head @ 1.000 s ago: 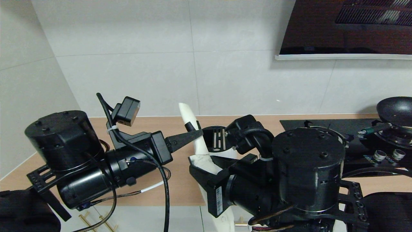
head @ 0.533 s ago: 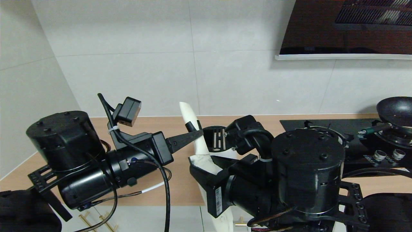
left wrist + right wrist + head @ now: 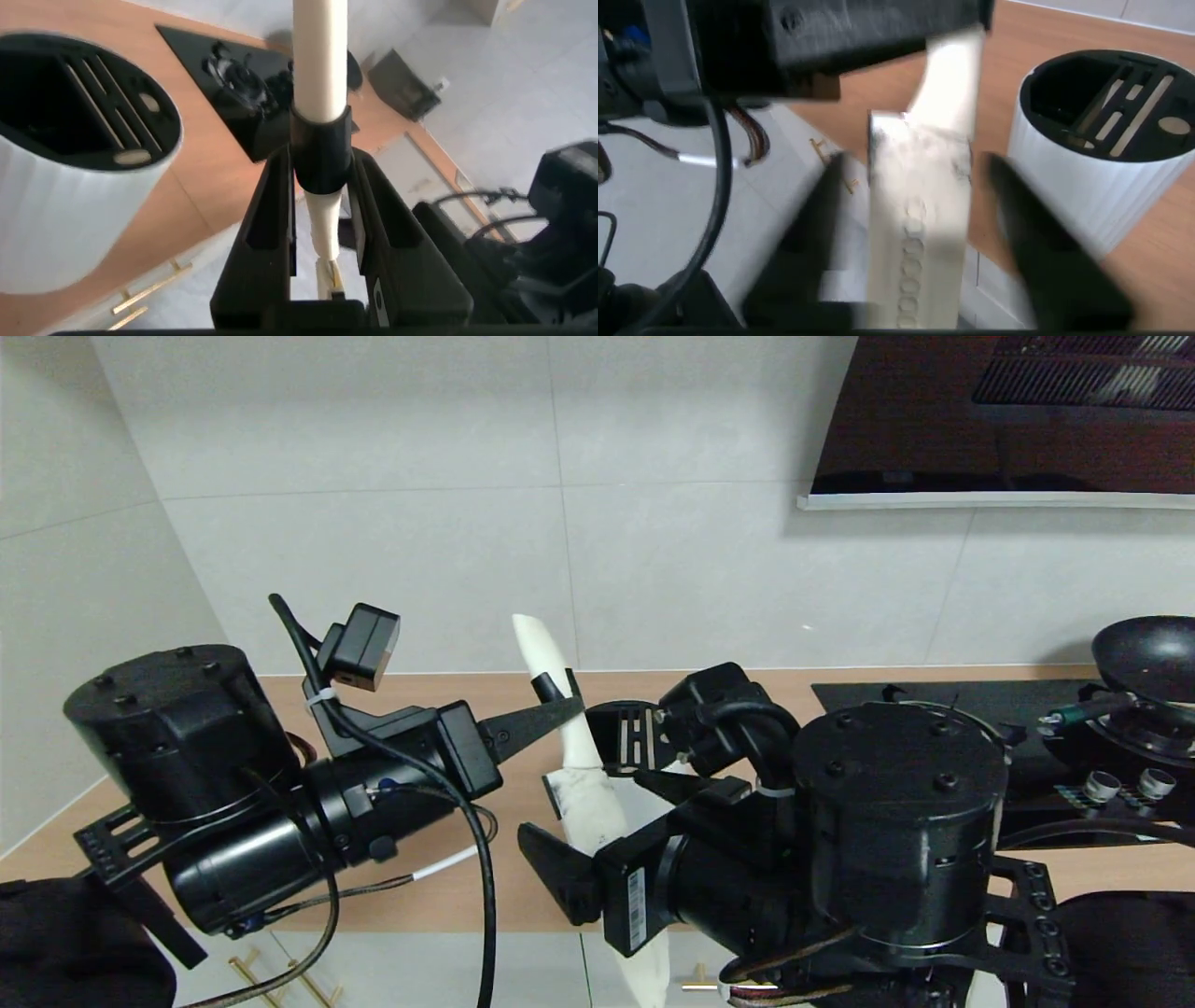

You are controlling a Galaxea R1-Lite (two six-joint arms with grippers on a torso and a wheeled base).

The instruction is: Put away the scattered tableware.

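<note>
A white knife (image 3: 586,793) with a pale handle and a marbled blade hangs upright over the wooden counter (image 3: 420,695). My left gripper (image 3: 563,707) is shut on its handle, at the black collar (image 3: 320,140). The blade (image 3: 920,215) runs down between the spread fingers of my right gripper (image 3: 607,831), which is open and stands apart from it on both sides. Just behind the knife is a white round knife holder (image 3: 635,737) with a black slotted top. It appears beside the handle (image 3: 75,159) and beyond the blade (image 3: 1111,131).
A black hob (image 3: 934,695) with a dark pan (image 3: 1148,658) occupies the counter's right end, under a range hood (image 3: 1008,420). Tiled wall rises behind. White cabinet fronts with gold handles (image 3: 252,975) lie below the counter's front edge.
My right gripper has opened and let go of the blade, its fingers now spread. The left gripper has lifted the knife slightly up and to the left.
</note>
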